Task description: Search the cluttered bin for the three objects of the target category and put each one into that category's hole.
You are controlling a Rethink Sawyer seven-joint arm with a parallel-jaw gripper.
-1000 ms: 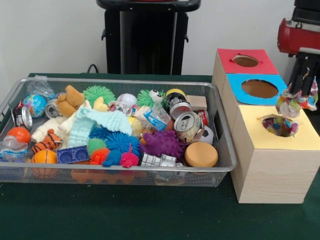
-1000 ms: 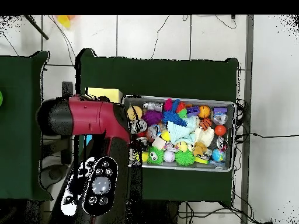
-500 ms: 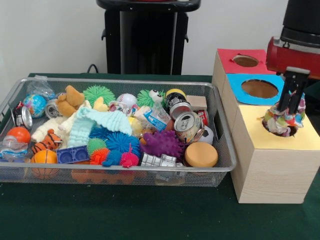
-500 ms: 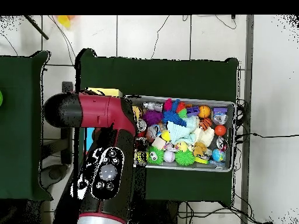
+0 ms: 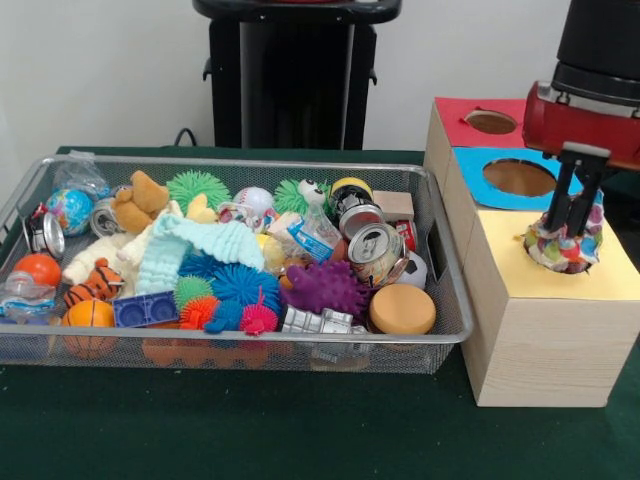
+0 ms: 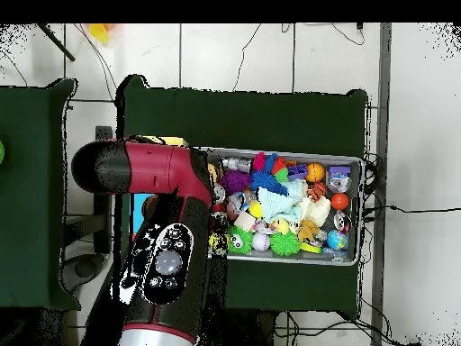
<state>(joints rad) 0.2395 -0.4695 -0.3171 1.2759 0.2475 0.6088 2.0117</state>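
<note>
Down it comes: since the earlier frames the gripper (image 5: 566, 232) has sunk from above the yellow box (image 5: 545, 335) until the crumpled multicoloured wad (image 5: 562, 246) it carries sits right in the mouth of the yellow hole, where a second ago it dangled clear above. Now the wad fills that opening, bulging over the rim, with the black fingers (image 5: 556, 212) standing upright in its top. They look clamped on it, holding the crumple from above, though the tips are buried in the folds.

What matters next, I'd say, is straight vertical: the wad lies directly beneath the fingers and directly over the hole, so letting go should drop it in, unless the bulge catches on the rim.

Beside it, the blue hole (image 5: 519, 177) and red hole (image 5: 491, 122) stand open and untouched. Right beside the boxes, the wire bin (image 5: 452, 300) is packed with spiky balls, cans and plush. From overhead, the red arm (image 6: 155, 171) covers most of the boxes.
</note>
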